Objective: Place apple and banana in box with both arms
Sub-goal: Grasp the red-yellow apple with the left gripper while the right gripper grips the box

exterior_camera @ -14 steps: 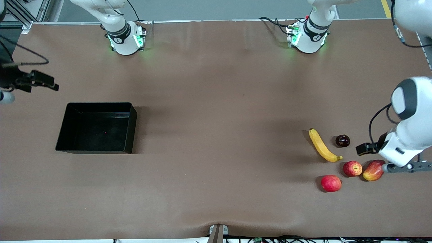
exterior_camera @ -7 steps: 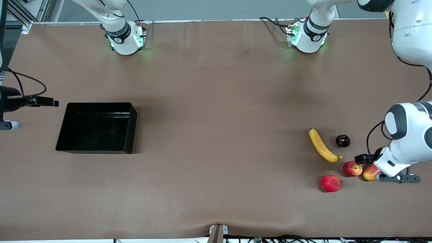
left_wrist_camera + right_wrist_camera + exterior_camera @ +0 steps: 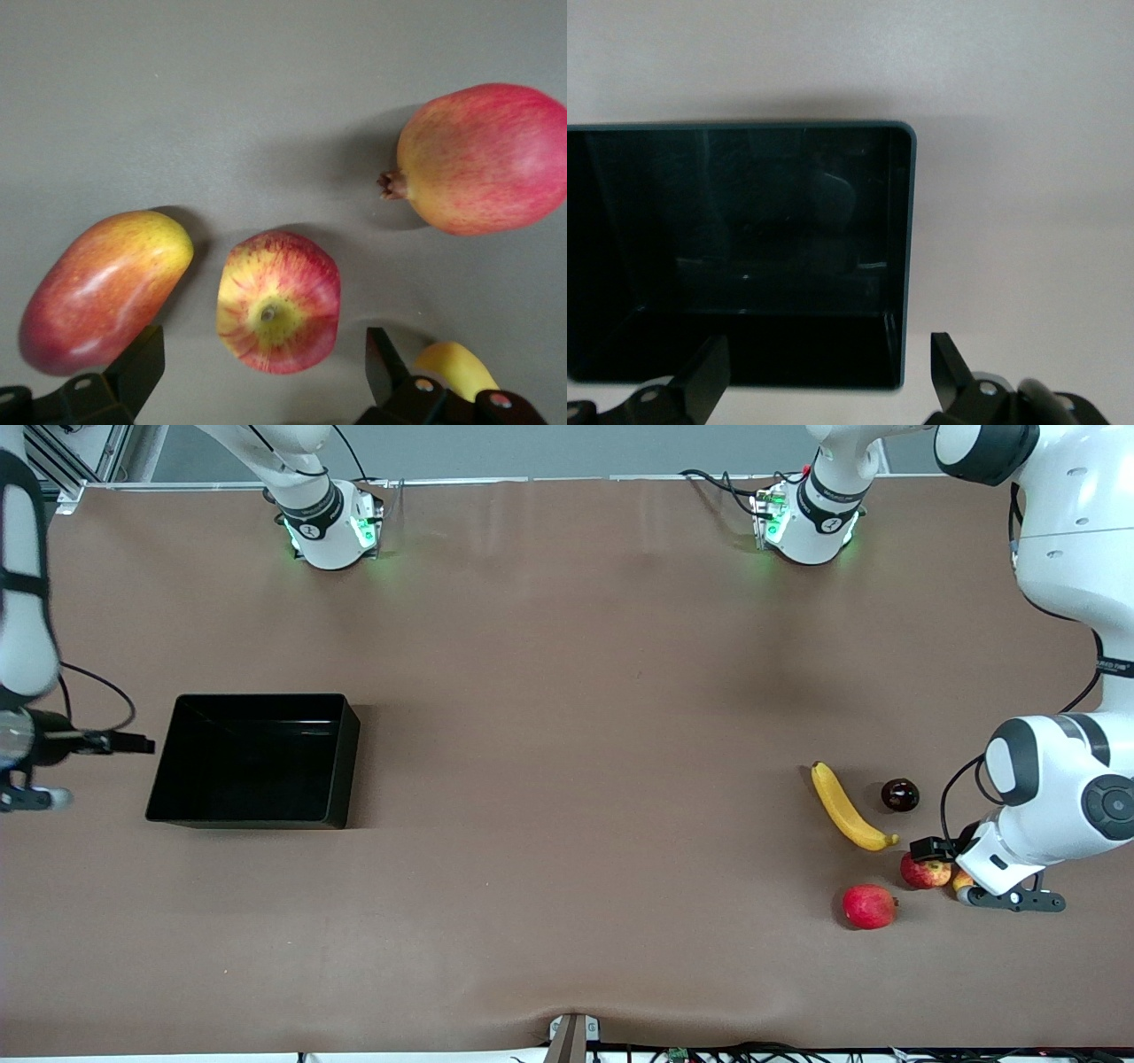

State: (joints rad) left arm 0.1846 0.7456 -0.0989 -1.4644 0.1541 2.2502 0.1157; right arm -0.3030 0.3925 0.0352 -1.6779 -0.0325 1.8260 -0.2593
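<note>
The apple (image 3: 923, 872), red with yellow streaks, lies on the table toward the left arm's end, just nearer the front camera than the banana's dark tip. The long yellow banana (image 3: 848, 807) lies beside it. My left gripper (image 3: 263, 354) is open and empty, hanging over the apple (image 3: 279, 314), one finger on each side, apart from it. The black box (image 3: 257, 760) stands empty toward the right arm's end. My right gripper (image 3: 828, 367) is open and empty, over the table just outside the box's wall (image 3: 909, 230).
A pinkish-red round fruit (image 3: 869, 906) lies nearer the camera than the apple. An oval red-and-yellow fruit (image 3: 102, 288) lies close beside the apple, mostly hidden under the left hand in the front view. A dark round fruit (image 3: 900, 794) lies beside the banana.
The left hand has come down and moved in over the apple, covering most of the oval fruit. The right hand has shifted along the box's outer wall. No fruit has moved.
</note>
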